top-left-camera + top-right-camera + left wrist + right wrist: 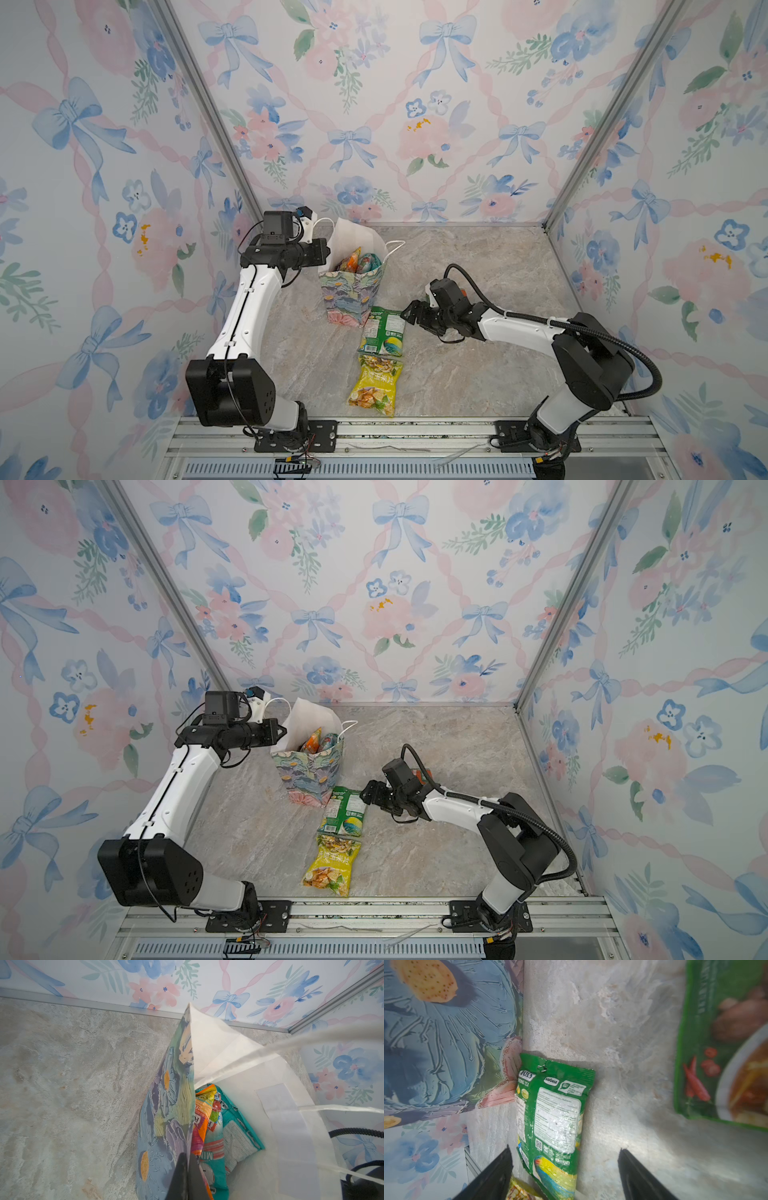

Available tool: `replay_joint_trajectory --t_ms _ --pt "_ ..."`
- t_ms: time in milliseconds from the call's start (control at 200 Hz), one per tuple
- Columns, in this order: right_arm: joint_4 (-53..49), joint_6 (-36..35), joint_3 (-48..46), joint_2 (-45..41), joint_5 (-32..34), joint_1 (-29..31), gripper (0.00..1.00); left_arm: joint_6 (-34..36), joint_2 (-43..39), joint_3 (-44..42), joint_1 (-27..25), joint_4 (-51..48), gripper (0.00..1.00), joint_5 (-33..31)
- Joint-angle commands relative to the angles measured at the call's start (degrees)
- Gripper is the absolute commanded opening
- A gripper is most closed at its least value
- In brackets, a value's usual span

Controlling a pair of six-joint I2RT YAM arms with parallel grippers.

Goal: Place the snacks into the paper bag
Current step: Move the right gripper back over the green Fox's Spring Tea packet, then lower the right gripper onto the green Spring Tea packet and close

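On tabletop (478, 270), paper bag (349, 295) holds packets (359, 262); left claw (327, 251) grips rim, right claw (406, 315) wide

Paper bag (351, 297): blue, green and pink painted flowers outside, plain white inside. Contents: orange packet (200, 1124), teal packet (232, 1107). Tabletop (478, 374): grey-beige marble pattern. On it: green packet (382, 328) with white label; nearer, yellow packet (376, 386). Walls (415, 104): blue bows, pink ribbons, flowers.
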Motion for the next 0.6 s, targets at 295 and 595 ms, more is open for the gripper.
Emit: replay_joint_trajectory --t_ms 295,595 --pt "5.4 4.1 0.9 7.1 -1.3 1.8 0.76 -0.5 -1.9 -1.7 0.2 1.1 0.0 0.4" --pt "12.5 9.3 0.3 11.4 -3.2 2.3 0.65 -0.4 -1.9 -1.8 0.1 1.0 0.0 0.5"
